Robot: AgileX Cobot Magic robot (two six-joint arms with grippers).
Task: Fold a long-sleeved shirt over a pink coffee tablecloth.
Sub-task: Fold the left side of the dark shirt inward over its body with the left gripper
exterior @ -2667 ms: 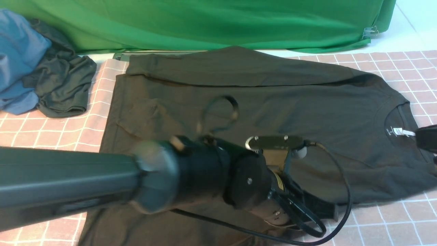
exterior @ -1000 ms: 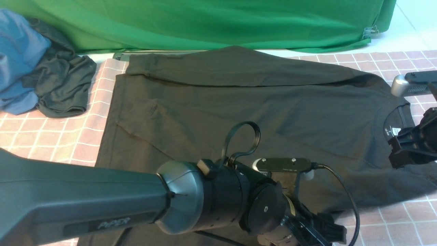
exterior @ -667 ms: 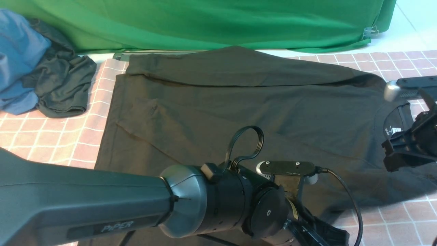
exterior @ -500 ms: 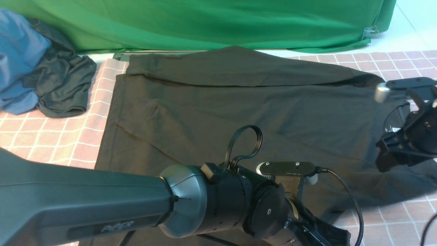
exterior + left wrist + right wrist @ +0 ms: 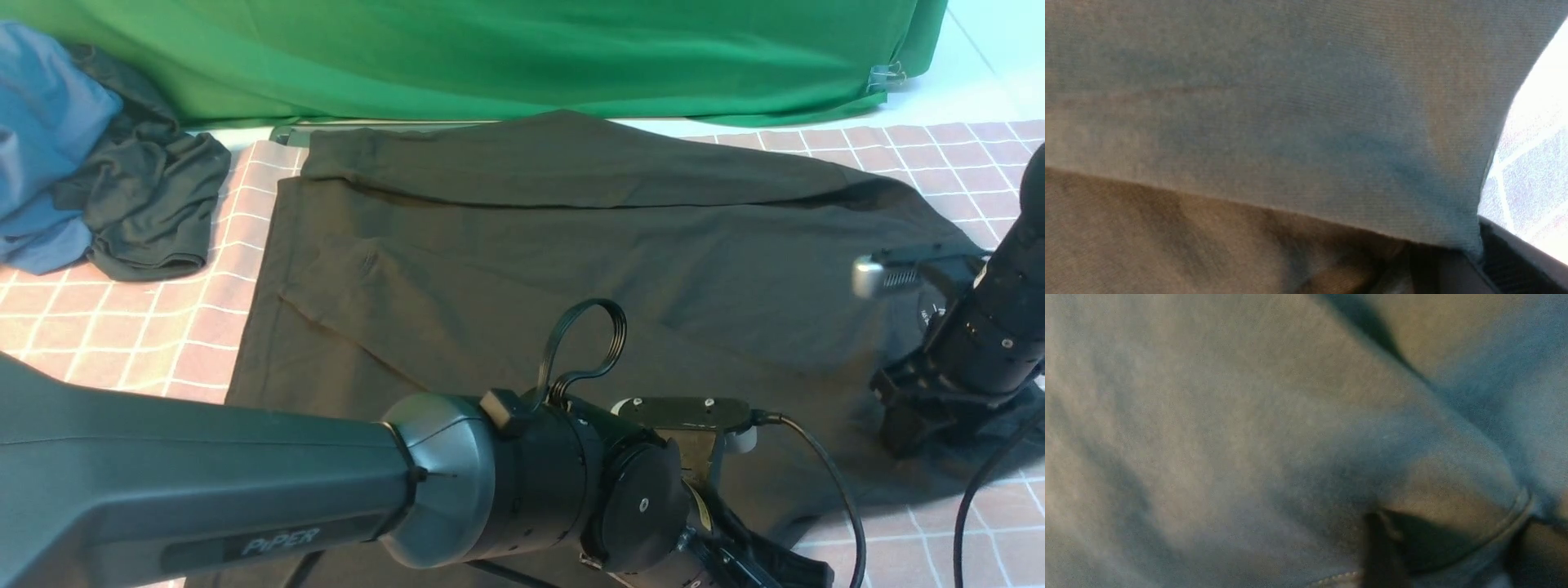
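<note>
- Green cloth is hanging along the far side, and the pink coffee tablecloth is spreading out in front of it.
- The long-sleeved shirt is lying flat on that pink cloth. It is stretching from left to right, with its neck end on the right.
- Your left gripper is sitting at the near edge of the shirt, close to the middle. It is squeezing shut. In the left wrist view the shirt's edge is running right up to its finger, so I think it is holding the shirt.
- Your right gripper is pressing down on the shirt on the right, by the neck end. It is still open but closing, and the right wrist view is showing only dark cloth around a finger.
- Both grippers are working on the near long side, so most of the shirt is lying away from them, toward the far side.
- I am guessing the next move is lifting that near side and carrying it far, across the short way. You are needing both grippers to go together, or the cloth may twist.
</note>
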